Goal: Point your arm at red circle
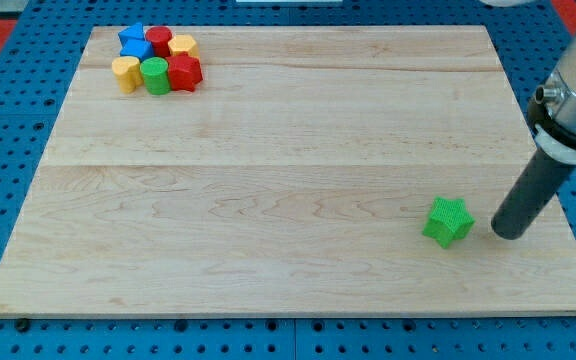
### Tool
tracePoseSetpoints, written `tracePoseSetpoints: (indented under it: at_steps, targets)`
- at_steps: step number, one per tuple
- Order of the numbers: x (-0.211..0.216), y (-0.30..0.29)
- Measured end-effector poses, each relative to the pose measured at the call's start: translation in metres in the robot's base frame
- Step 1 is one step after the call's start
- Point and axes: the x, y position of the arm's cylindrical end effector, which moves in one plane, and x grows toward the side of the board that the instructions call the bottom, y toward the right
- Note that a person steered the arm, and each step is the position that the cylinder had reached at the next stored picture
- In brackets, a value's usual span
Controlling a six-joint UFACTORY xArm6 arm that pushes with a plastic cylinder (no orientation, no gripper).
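The red circle (159,41) is a red cylinder in a tight cluster of blocks at the view's top left of the wooden board (288,190). My tip (508,234) is at the view's lower right, far from the red circle. It stands just to the right of a green star block (448,221), close to it; I cannot tell if they touch.
Around the red circle sit a blue block (134,42), a yellow block (183,46), a yellow heart-like block (125,73), a green cylinder (155,75) and a red star-like block (184,72). Blue pegboard (8,130) surrounds the board.
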Motion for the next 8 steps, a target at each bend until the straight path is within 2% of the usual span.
tracePoseSetpoints:
  at_steps: [2, 4, 5, 6, 8]
  targets:
    - [-0.014, -0.05]
    - [-0.006, -0.039]
    - [-0.022, -0.021]
    - [-0.063, -0.044]
    - [-0.105, -0.122]
